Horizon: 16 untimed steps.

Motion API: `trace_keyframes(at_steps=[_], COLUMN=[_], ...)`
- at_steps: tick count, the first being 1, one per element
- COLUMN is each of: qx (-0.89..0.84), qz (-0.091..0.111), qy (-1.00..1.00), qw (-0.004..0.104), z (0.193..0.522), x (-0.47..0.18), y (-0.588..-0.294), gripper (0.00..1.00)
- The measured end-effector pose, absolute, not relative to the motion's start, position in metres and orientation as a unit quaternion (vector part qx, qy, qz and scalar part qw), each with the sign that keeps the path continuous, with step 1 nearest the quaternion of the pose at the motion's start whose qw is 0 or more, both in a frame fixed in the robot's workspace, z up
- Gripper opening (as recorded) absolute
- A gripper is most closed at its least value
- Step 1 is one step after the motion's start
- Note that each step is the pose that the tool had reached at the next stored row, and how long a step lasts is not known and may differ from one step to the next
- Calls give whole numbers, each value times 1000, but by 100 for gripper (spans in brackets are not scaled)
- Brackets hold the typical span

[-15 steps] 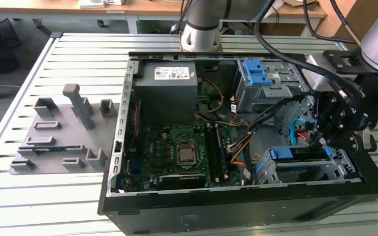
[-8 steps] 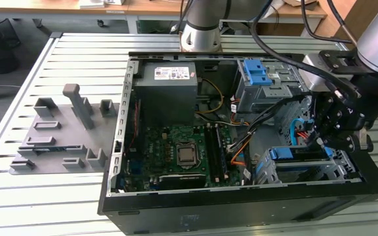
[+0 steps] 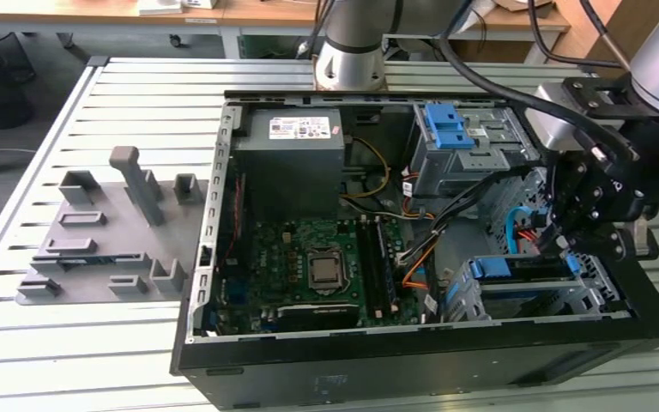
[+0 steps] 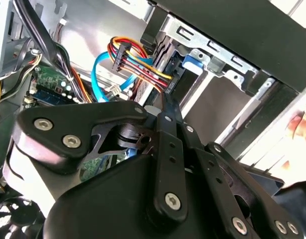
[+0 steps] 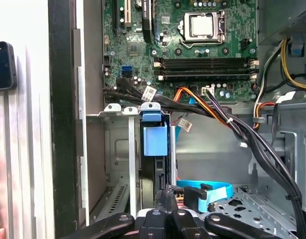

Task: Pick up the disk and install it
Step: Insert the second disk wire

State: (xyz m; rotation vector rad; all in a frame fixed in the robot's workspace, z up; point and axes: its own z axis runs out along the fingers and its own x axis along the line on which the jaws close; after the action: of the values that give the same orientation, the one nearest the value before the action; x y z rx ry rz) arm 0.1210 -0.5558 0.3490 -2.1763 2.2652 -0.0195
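Exterior view, its left to its right.

Grey fixture tray [image 3: 106, 236] sits on the slatted bench [image 3: 32, 343], on the exterior view's left. Its slots hold no drive that I can see.

Open PC case [image 3: 421, 249] occupies the middle. The motherboard [image 3: 318, 266] is exposed and the power supply [image 3: 301, 150] sits above it in frame. Upper drive bay [image 3: 467, 146] carries a blue latch piece [image 3: 446, 129]; this is not the task part.

Lower drive cage [image 3: 535, 296] is at the exterior view's right, in the corner of the case. The disk [image 3: 521, 269] sits edge-up in this cage with its blue carrier frame showing along the top. In the first wrist view the disk [image 5: 154, 149] stands in a cage slot, blue tab uppermost and dark body below.

Gripper [image 3: 559, 245] hangs just beside the cage end where the cables come in. In the second wrist view the gripper [image 4: 168, 107] has its fingers drawn together to a narrow tip. That tip points at the multicoloured power cable [image 4: 143, 62] near the disk's rear edge. I see nothing held between the fingers; whether they touch the disk cannot be told.

Judgement: pick-up is done and the disk is in its slot. Full seating depth is not verifiable here. The cable connector looks to be at or near the drive's rear, but mating is not confirmed. The blue data cable [image 4: 100, 69] loops nearby.
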Motion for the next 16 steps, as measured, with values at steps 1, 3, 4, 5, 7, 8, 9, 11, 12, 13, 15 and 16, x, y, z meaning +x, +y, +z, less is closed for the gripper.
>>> trace_keyframes(at_steps=[1, 3, 4, 5, 7, 8, 9, 11, 12, 13, 15, 16], qx=[-693, -693, -693, -693, -693, -693, -693, -693, -693, -693, -693, -693], qz=[-6, -6, -7, -8, -9, -10, -10, -11, -11, -12, -12, -12], qy=[721, 721, 721, 721, 721, 721, 721, 721, 721, 721, 721, 721], qw=[0, 1, 1, 2, 3, 4, 4, 5, 6, 6, 6, 7], z=[350, 350, 350, 350, 351, 352, 353, 356, 359, 361, 366, 369], x=[121, 119, 116, 113, 107, 105, 104, 102, 101, 101, 100, 100], y=[-556, -556, -556, -556, -556, -556, -556, -556, -556, -556, -556, -555], gripper=[11, 11, 11, 11, 11, 11, 11, 11, 11, 11, 11, 11])
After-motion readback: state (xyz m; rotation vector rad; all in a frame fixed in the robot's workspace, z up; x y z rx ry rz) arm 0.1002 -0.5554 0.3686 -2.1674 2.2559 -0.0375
